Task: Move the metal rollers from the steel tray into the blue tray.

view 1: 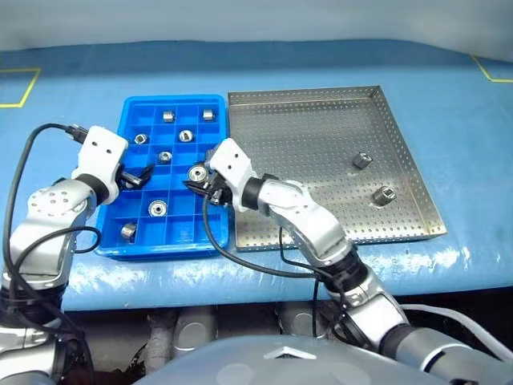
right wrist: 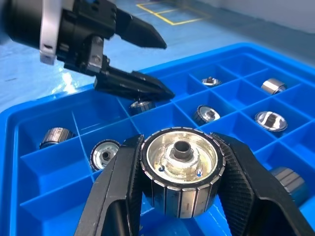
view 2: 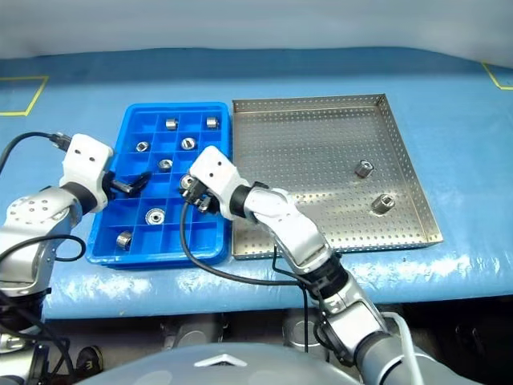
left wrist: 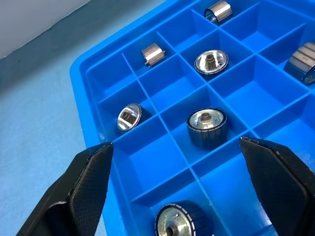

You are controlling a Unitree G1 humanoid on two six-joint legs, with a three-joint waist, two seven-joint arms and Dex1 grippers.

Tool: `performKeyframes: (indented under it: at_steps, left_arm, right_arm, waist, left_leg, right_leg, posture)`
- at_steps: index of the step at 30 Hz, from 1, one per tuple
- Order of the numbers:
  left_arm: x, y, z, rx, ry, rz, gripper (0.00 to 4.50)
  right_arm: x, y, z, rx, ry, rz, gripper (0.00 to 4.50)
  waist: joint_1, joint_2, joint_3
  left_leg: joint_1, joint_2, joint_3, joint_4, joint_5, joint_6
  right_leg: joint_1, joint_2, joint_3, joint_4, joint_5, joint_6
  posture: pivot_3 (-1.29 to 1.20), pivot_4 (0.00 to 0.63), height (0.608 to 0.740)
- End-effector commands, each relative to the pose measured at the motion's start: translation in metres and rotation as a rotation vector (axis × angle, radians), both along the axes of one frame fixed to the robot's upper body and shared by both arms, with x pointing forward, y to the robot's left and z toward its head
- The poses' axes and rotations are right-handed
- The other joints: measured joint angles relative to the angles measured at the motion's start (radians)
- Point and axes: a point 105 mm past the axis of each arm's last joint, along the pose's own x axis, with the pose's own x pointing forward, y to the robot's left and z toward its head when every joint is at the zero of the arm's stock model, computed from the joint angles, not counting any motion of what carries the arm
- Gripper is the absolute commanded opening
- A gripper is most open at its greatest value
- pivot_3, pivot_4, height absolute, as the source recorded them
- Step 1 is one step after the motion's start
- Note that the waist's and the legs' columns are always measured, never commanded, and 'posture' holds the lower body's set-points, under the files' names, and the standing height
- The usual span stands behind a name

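The blue tray [view 1: 135,120] lies on the blue surface [view 1: 72,104], toward its left side, and the steel tray [view 1: 321,128] lies right beside it, touching or almost touching along their long sides. Both trays sit near the front edge of the surface.

The right tool [right wrist: 179,196] is closed on one of the metal rollers [right wrist: 181,172]. Its two black fingers [right wrist: 246,191] press the roller's ribbed sides, and the roller's flat face with the middle hole can be seen. The tool holds this roller just above the blue tray, near the tray's edge that meets the steel tray, about halfway along that edge.

The left tool [view 1: 135,176] is wide open and holds nothing. It is over the left edge of the blue tray, pointing in over the little square boxes. Its fingers [left wrist: 83,191] stand far apart in the left wrist view.

Several rollers already lie in the blue tray, each in its own box. Two are in the far row [view 1: 168,116] and [view 1: 208,115]. Two more are in the next row [view 1: 141,139] and [view 1: 185,135]. One is nearer the middle [view 1: 164,157]. One lies flat in a box closer to the front [view 1: 158,208], and another is near the tray's front left corner [view 1: 128,232].

Two rollers are on the steel tray's dotted floor, on its right side. One [view 1: 361,160] is farther back, and the other [view 1: 383,195] is closer to the front. They are apart from each other.
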Motion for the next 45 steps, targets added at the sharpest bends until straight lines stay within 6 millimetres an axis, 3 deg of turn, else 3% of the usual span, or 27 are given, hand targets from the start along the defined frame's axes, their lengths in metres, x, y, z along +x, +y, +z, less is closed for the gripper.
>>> performKeyframes:
  at_steps: [1, 9, 22, 36, 40, 45]
  left_arm:
    - [-0.005, -0.004, 0.011, 0.016, -0.049, -0.003, 4.50]
    - [-0.009, -0.015, 0.003, -0.009, -0.028, -0.024, 4.50]
    - [-0.010, -0.017, 0.002, -0.028, -0.026, -0.015, 4.50]
    - [-0.007, -0.020, 0.000, -0.031, -0.026, -0.018, 4.50]
    - [-0.005, -0.022, 0.000, -0.032, -0.027, -0.025, 4.50]
    - [-0.002, -0.028, 0.000, -0.043, -0.030, -0.044, 4.50]
  right_arm:
    - [0.010, 0.009, 0.008, 0.022, -0.052, 0.021, 1.72]
    - [0.033, 0.018, 0.009, 0.042, -0.061, 0.002, 1.72]
    - [0.036, 0.037, -0.001, 0.030, -0.059, 0.039, 1.72]
    - [0.044, 0.031, -0.007, 0.037, -0.019, -0.005, 1.72]
    - [0.046, 0.030, -0.005, 0.038, -0.029, -0.018, 2.94]
    - [0.052, 0.024, 0.005, 0.080, -0.054, -0.078, 2.94]
  waist:
    - [0.005, 0.000, 0.000]
    - [0.015, 0.000, 0.000]
    - [0.018, 0.000, 0.000]
    - [0.021, 0.000, 0.000]
    - [0.021, 0.000, 0.000]
    - [0.020, 0.000, 0.000]
  left_leg:
    - [0.000, 0.000, 0.000, 0.000, 0.000, 0.000]
    - [0.000, 0.001, -0.002, -0.001, 0.000, -0.001]
    - [0.000, 0.001, -0.005, -0.002, 0.001, -0.002]
    - [0.000, 0.001, -0.010, -0.002, 0.003, -0.004]
    - [0.000, 0.001, -0.010, -0.002, 0.003, -0.004]
    - [0.000, 0.001, -0.010, -0.002, 0.003, -0.005]
  right_leg:
    - [0.000, 0.000, 0.000, 0.000, 0.000, 0.000]
    - [0.000, 0.001, -0.002, 0.001, 0.000, 0.000]
    - [0.000, 0.000, -0.006, 0.002, 0.000, -0.001]
    - [0.001, 0.000, -0.012, 0.003, 0.000, -0.003]
    - [0.002, 0.000, -0.012, 0.003, 0.000, -0.004]
    - [0.001, 0.000, -0.012, 0.003, 0.000, -0.004]
  posture:
    - [0.04, 0.150, 0.740]
    - [0.06, 0.150, 0.740]
    - [0.08, 0.150, 0.740]
    - [0.07, 0.150, 0.740]
    - [0.06, 0.150, 0.740]
    - [0.05, 0.150, 0.740]
